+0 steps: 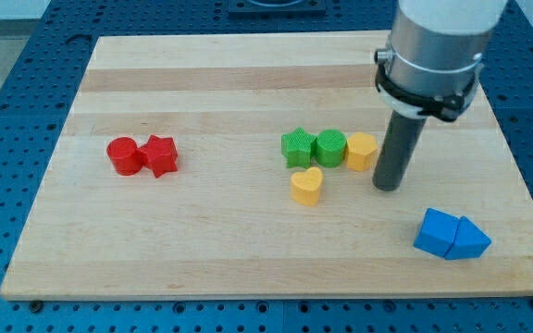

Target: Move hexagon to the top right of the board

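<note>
A yellow hexagon block [361, 151] sits right of the board's middle, touching a green round block [329, 146], which touches a green star block [297, 148]. My tip [389, 186] rests on the board just right of and slightly below the yellow hexagon, close to it. A yellow heart block [306, 186] lies below the green pair.
A red cylinder [123, 155] and a red star block [160, 154] touch each other at the view's left. A blue cube-like block [435, 231] and a blue triangle block [471, 240] sit together at the lower right. The wooden board [202, 83] lies on a blue perforated table.
</note>
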Controlling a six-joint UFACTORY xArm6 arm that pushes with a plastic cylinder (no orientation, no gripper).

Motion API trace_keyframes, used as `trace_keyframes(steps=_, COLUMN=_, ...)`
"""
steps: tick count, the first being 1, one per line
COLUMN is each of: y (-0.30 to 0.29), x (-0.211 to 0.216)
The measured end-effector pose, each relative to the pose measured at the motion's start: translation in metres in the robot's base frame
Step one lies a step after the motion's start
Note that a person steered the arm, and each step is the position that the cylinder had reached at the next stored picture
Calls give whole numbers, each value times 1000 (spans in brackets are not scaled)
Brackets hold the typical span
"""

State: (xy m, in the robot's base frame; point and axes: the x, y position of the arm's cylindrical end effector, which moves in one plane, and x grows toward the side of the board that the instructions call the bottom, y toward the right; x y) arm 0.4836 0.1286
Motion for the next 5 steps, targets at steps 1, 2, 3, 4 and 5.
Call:
trace_keyframes(steps=1, y=-12, x=-21)
trace_keyframes(steps=2, y=-14, x=-21)
trace_keyframes(steps=3, y=-26, x=-22)
trace_keyframes(steps=4, y=-33, x=-50)
trace_keyframes(steps=5, y=-33, x=-83)
